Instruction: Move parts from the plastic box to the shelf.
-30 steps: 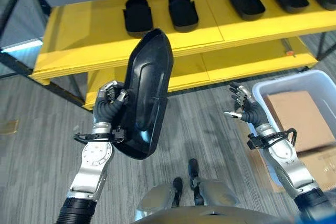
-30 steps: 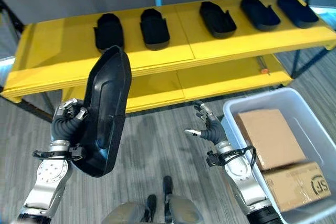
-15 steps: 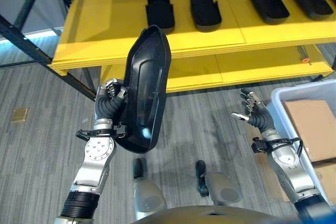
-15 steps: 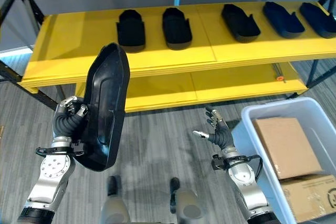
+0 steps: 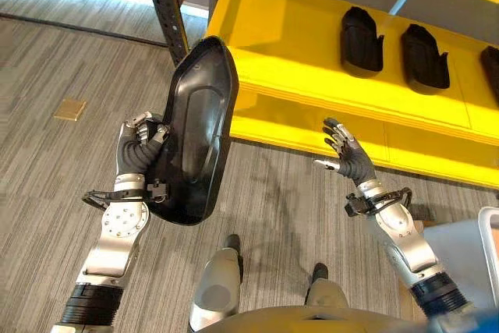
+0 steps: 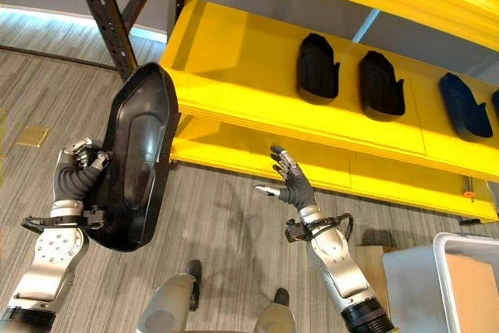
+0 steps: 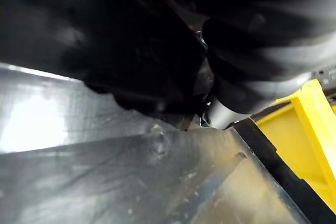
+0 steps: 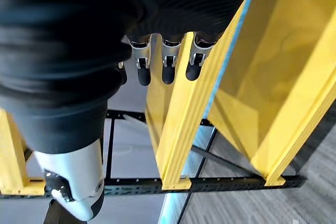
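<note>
A long black moulded part (image 5: 195, 134) stands nearly upright in my left hand (image 5: 139, 146), whose fingers curl round its left edge; its glossy inner face (image 7: 131, 182) shows close up in the left wrist view. The yellow shelf (image 5: 288, 60) lies just beyond it. Two black parts (image 5: 362, 38) (image 5: 425, 56) rest on the shelf's upper board. My right hand (image 5: 347, 159) hovers open and empty in front of the shelf's lower board, fingers (image 8: 165, 66) spread. A corner of the grey plastic box (image 6: 425, 282) sits at the lower right.
A black steel upright (image 5: 165, 1) of the rack stands at the shelf's left end. Grey plank floor (image 5: 70, 60) stretches to the left, with a small tan tile (image 5: 70, 109) on it. A blue-black part (image 6: 458, 103) lies further right on the shelf.
The whole view has swung left: the shelf and box have slid right and so has the rack's upright. The black part stays in my left hand; the right hand stays open.
</note>
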Robot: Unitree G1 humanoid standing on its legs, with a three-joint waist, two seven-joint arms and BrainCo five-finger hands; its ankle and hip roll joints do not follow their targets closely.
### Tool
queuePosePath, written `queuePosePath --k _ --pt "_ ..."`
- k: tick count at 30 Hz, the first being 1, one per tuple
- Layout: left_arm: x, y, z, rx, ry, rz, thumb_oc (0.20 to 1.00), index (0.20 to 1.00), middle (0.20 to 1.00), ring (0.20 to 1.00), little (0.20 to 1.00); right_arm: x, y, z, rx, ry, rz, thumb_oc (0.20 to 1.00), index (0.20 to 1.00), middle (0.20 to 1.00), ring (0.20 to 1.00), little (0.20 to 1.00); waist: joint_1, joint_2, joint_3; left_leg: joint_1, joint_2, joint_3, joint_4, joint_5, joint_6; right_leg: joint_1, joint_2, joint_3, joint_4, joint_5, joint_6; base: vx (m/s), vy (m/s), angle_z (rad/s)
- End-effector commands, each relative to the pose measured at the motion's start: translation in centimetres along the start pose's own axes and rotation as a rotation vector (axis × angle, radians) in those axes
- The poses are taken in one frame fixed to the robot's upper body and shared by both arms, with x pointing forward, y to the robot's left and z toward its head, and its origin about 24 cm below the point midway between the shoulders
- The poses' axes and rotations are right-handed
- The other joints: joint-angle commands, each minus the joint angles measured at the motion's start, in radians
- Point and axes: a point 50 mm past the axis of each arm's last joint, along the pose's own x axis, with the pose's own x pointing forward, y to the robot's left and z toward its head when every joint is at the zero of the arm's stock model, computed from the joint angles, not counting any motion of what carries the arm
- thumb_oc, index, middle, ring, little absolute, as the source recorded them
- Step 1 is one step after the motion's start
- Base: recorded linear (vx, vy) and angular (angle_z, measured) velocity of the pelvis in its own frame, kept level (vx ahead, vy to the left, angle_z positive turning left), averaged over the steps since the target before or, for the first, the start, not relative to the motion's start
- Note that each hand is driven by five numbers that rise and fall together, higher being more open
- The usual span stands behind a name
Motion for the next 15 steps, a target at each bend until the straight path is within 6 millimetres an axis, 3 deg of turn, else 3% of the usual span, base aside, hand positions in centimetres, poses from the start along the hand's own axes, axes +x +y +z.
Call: queuePosePath --k 1,3,4,5,6,11,12,15 --pt "1.1 -0.6 3.3 -0.082 -0.179 0.025 0.2 0.2 0.2 0.2 0.2 -0.4 -1.0 1.2 -0.007 -0.066 -0.027 1.0 1.0 1.0 1.0 1.0 -0.056 0.069 -0.033 0.03 0.052 -0.073 -0.041 0.003 -0.022 0.014 0.023 0.024 0.151 0.089 0.048 0.13 0.329 0.14" --pt "1.3 -0.7 3.5 -0.085 -0.186 0.022 0.2 0.2 0.2 0.2 0.2 -0.2 -0.6 1.2 -0.005 -0.069 -0.02 1.0 1.0 1.0 1.0 1.0 -0.069 0.095 -0.021 0.067 0.036 -0.062 -0.065 0.002 0.003 -0.054 0.013 0.029 0.26 0.175 0.025 0.1 0.36 0.41" --pt "1.5 -0.8 3.6 -0.094 -0.188 0.029 0.2 0.2 0.2 0.2 0.2 0.2 -0.1 1.2 0.001 -0.075 -0.006 1.0 1.0 1.0 1.0 1.0 -0.07 0.117 -0.001 0.134 0.04 -0.036 -0.133 0.008 0.014 -0.124 0.024 -0.032 0.319 0.122 0.017 0.21 0.325 -0.22" --pt "1.3 -0.9 3.2 -0.101 -0.174 0.025 0.2 0.2 0.2 0.2 0.2 0.4 0.1 1.2 0.001 -0.075 0.012 1.0 1.0 1.0 1.0 1.0 -0.093 0.122 0.006 0.212 0.045 -0.02 -0.219 0.015 0.003 -0.211 0.108 -0.071 0.227 0.026 0.004 0.25 0.204 -0.92" --pt "1.1 -0.9 3.1 -0.112 -0.165 0.024 0.2 0.2 0.2 0.2 0.2 0.4 -0.1 1.2 -0.006 -0.071 0.013 1.0 1.0 1.0 1.0 1.0 -0.103 0.118 0.012 0.221 0.037 -0.025 -0.227 0.017 -0.001 -0.225 0.132 -0.061 0.184 0.011 0.012 0.25 0.006 -0.94" --pt "0.6 -1.3 2.4 -0.132 -0.133 0.024 0.2 0.2 0.2 0.2 0.2 0.6 0.1 1.3 -0.033 -0.078 0.033 1.0 1.0 1.0 1.0 1.0 -0.115 0.105 0.027 0.291 0.047 -0.009 -0.252 -0.012 -0.031 -0.232 0.143 -0.104 -0.084 0.06 0.051 0.19 -0.09 -0.12" --pt "0.4 -1.5 2.3 -0.143 -0.129 0.02 0.2 0.2 0.2 0.2 0.2 0.5 -0.1 1.4 -0.039 -0.081 0.028 1.0 1.0 1.0 1.0 1.0 -0.12 0.1 0.028 0.3 0.048 -0.017 -0.243 -0.023 -0.037 -0.234 0.155 -0.066 -0.083 0.064 0.054 0.26 -0.198 -0.18" --pt "0.1 -2.5 2.2 -0.173 -0.12 -0.017 0.2 0.2 0.2 0.2 0.2 -0.2 -0.9 1.3 -0.051 -0.07 0.002 1.0 1.0 1.0 1.0 1.0 -0.122 0.09 0.017 0.307 0.065 -0.028 -0.224 -0.041 -0.068 -0.197 0.168 -0.06 -0.058 0.04 0.036 0.25 -0.253 0.62"
